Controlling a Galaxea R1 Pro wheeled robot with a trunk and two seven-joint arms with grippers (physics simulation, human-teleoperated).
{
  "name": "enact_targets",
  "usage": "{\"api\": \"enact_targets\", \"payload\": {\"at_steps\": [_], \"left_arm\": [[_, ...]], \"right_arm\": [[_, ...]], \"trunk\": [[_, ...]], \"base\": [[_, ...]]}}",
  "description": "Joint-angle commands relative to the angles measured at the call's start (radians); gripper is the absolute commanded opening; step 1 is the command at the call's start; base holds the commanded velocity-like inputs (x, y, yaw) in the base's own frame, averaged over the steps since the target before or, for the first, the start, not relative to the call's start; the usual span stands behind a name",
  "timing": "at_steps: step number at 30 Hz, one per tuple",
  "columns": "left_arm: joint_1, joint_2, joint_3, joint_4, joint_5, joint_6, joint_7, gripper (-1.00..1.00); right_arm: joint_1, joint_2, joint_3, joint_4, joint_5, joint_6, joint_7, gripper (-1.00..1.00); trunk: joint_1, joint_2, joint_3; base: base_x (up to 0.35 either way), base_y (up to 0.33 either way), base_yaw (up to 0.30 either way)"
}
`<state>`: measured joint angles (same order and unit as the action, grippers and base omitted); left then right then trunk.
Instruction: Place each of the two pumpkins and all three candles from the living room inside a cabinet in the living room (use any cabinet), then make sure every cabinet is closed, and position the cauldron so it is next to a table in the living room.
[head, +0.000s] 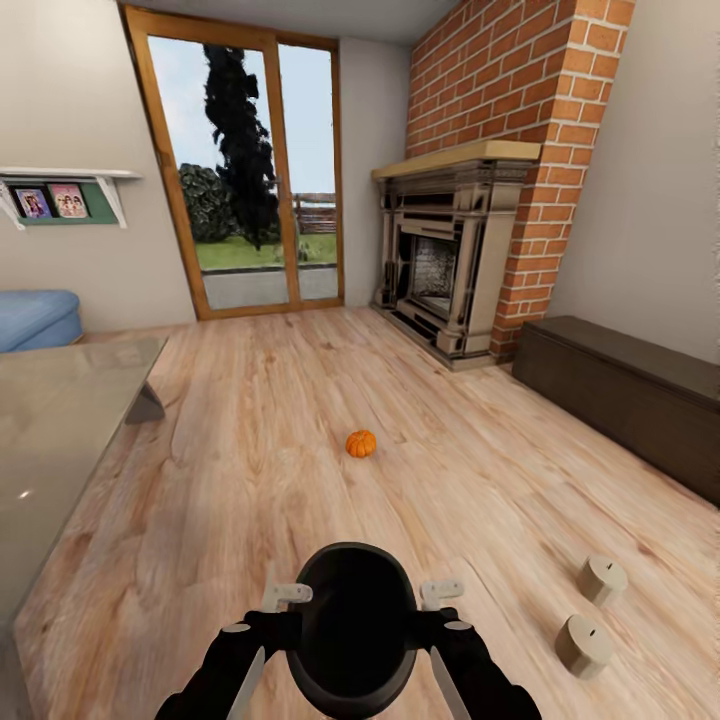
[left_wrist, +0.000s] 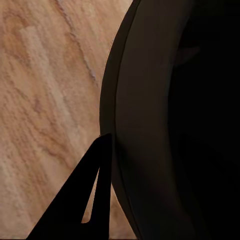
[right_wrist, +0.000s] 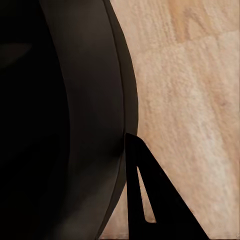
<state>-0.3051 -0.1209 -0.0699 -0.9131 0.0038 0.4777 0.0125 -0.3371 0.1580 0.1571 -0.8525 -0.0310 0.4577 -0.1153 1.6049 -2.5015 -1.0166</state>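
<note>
I have the cauldron (head: 352, 628) carried between both arms, low in front of the trunk over the wooden floor (head: 250, 470). The left end effector (head: 262, 612) sits at its left rim and the right end effector (head: 448, 606) at its right rim. In the left wrist view one dark finger (left_wrist: 85, 205) lies right against the pot's outer wall (left_wrist: 145, 125), and the right wrist view shows the same on the other side (right_wrist: 150, 195). I judge each one clamped on the rim, with the inner finger hidden in the black interior.

So the step in hand is moving the cauldron to the desk (head: 60, 440), whose pale slab top fills the left edge of the head view, fairly near.

Next I would turn the base left, roll toward that slab and lower the pot to the floor just beside it, keeping both arms level so it does not tip.

Still to collect: one pumpkin (head: 361, 443) in the middle of the floor ahead, and two candles (head: 603, 578) (head: 584, 645) on the floor to my right. The dark cabinet (head: 620, 385) stands along the right wall, beside the brick fireplace (head: 450, 260), with its fronts apparently closed.
</note>
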Motion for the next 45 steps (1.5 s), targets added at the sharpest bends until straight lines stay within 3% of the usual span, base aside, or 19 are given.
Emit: {"api": "enact_targets", "payload": {"at_steps": [1,33,45], "left_arm": [[0.0,0.001,-0.001,-0.001,0.01,0.005,0.001,-1.0],[0.0,0.001,-0.001,-0.001,0.01,0.005,0.001,-1.0],[0.0,0.001,-0.001,-0.002,0.01,0.006,0.001,-1.0]], "right_arm": [[-0.001,-0.001,0.005,-0.006,-0.021,0.003,-0.004,-1.0],[-0.002,0.0,0.005,-0.007,-0.021,0.004,-0.006,-1.0],[-0.001,0.0,0.005,-0.007,-0.021,0.004,-0.006,-1.0]], "trunk": [[-0.001,-0.001,-0.001],[-0.001,-0.001,-0.001],[-0.001,-0.001,-0.001]], "base": [[-0.31,0.0,0.0],[-0.309,0.001,0.0],[-0.271,0.163,0.0]]}}
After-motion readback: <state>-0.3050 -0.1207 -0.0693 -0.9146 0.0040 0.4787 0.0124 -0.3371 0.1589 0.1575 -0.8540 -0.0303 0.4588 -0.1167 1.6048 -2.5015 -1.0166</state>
